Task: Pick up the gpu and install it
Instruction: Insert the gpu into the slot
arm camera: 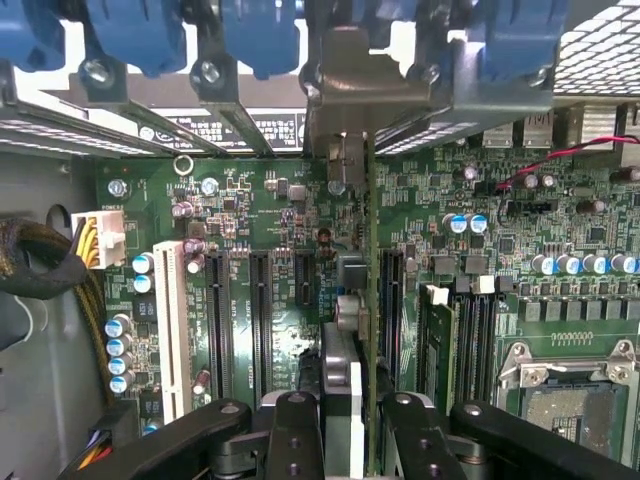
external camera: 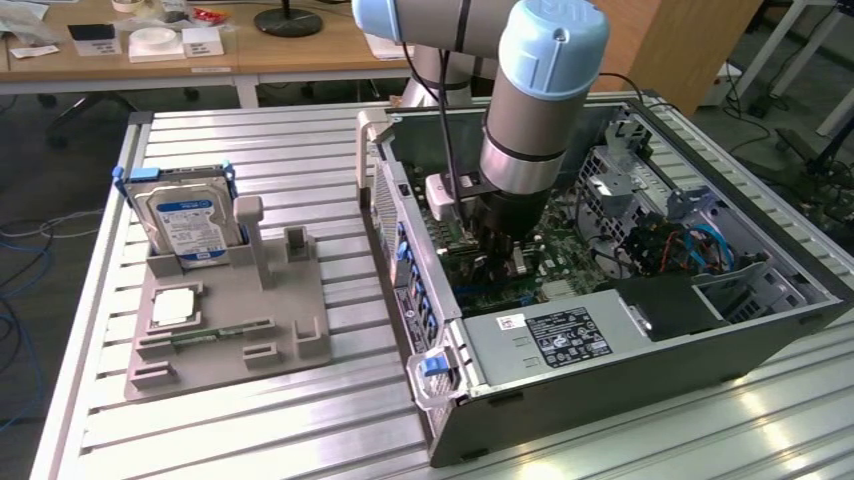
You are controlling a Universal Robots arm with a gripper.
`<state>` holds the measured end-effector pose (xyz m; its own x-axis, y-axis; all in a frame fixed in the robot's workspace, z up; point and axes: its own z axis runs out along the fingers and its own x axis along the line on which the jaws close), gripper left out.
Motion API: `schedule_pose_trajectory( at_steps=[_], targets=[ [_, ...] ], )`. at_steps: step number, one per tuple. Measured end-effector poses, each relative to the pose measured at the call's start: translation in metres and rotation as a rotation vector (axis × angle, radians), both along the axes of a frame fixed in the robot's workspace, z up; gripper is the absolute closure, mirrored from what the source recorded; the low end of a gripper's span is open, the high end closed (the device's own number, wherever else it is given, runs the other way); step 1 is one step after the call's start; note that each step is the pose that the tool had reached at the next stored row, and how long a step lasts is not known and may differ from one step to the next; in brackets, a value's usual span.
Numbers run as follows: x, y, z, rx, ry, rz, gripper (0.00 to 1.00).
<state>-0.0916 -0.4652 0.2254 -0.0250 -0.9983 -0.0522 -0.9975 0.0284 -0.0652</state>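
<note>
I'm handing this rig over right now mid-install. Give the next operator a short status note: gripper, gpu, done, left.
Gripper: shut on the gpu, reaching down inside the open computer case.
Gpu: held on edge above the motherboard, its metal bracket up at the rear slot openings, beside the black expansion slots.
Done: pickup; card carried into the case.
Left: whether the card is seated cannot be told; release.
On the grey holder tray outside: hard drive, untouched.
</note>
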Motion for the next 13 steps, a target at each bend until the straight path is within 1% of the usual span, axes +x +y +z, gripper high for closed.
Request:
schedule_pose_trajectory(
  at_steps=[5, 9, 13],
  targets=[
    [0.0000, 0.0000, 0.0002, 0.0002, -0.0001, 0.000, 0.72],
    [0.0000, -0.0001, -0.0042, -0.0008, 0.0003, 0.000, 0.72],
    [0.0000, 0.0000, -0.0062, 0.0002, -0.0001, 0.000, 0.72]
  ],
)
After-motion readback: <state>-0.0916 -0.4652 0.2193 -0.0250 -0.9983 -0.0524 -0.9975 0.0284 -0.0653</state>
